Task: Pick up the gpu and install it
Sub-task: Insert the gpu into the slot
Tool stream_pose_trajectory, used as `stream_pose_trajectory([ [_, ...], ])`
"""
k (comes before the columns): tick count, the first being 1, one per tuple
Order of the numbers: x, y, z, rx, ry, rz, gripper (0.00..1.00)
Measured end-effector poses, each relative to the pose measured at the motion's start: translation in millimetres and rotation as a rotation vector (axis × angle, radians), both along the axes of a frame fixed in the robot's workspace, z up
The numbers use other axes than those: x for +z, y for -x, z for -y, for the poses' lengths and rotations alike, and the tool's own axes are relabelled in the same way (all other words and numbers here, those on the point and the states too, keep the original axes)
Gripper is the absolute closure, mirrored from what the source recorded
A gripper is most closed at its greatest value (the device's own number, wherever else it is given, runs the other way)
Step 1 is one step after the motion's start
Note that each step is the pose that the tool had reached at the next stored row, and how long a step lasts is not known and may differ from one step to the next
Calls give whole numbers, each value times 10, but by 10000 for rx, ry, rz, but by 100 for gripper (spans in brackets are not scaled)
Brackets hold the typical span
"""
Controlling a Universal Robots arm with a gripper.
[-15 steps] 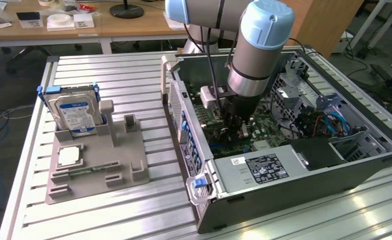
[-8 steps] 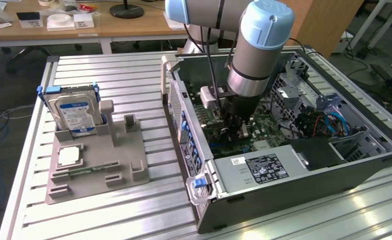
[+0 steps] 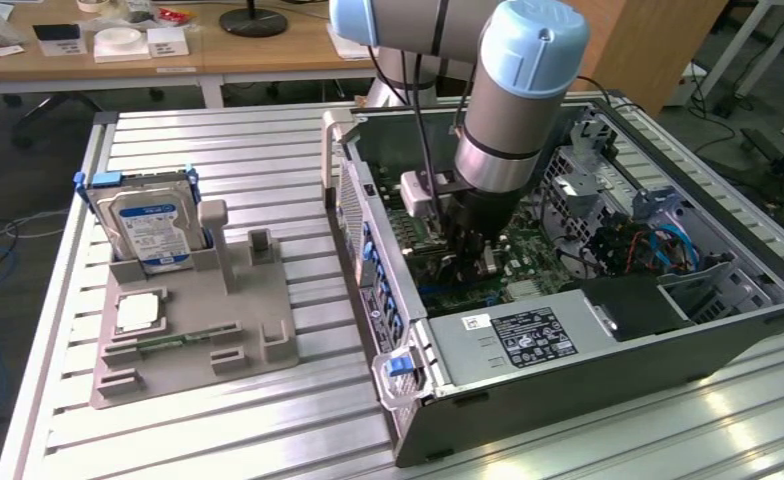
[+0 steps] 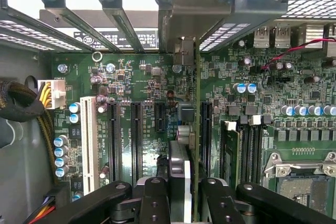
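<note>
Pincer [image 4: 185,199]: jaws closed partway, both black fingers [image 4: 153,196] clamped on the gpu [image 4: 184,132]. The card is seen edge-on and runs straight away from the pincer.

Gpu position: inside the computer case [image 3: 606,372], standing on edge over the green motherboard [image 4: 131,77]. It lines up between a short black slot [image 4: 159,116] and a long black slot [image 4: 206,135]. Its metal bracket end [image 4: 181,22] reaches the row of rear slot openings. Cannot tell whether the card edge is seated in a slot.

Near the card: two more long black slots [image 4: 135,140], then a white slot [image 4: 88,145] on one side. On the other side are memory slots [image 4: 247,150] and the processor socket [image 4: 299,182].

Exterior view: robot arm [image 3: 512,110] reaches down into the open case, which lies on its side on the table [image 3: 232,150]. The power supply [image 3: 526,335] sits at the near end of the case.

Toward the exterior view's left, well apart from the case, a grey holder [image 3: 219,345] carries a hard drive [image 3: 152,230] with a blue label, standing upright.
</note>
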State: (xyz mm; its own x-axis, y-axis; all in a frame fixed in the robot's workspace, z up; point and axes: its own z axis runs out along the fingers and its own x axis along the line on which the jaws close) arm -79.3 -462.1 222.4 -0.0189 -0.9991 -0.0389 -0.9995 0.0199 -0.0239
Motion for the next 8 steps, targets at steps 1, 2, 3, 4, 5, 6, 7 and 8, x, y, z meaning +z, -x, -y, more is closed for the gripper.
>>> stream_pose_trajectory([
  [1, 3, 0, 0, 1, 0, 7, 72],
  [2, 6, 0, 0, 0, 2, 15, 72],
  [3, 7, 0, 0, 0, 2, 23, 72],
  [4, 7, 0, 0, 0, 2, 25, 72],
  [5, 7, 0, 0, 1, 2, 26, 72],
  [6, 7, 0, 0, 0, 1, 26, 72],
  [7, 7, 0, 0, 0, 1, 26, 72],
  [8, 7, 0, 0, 1, 2, 26, 72],
])
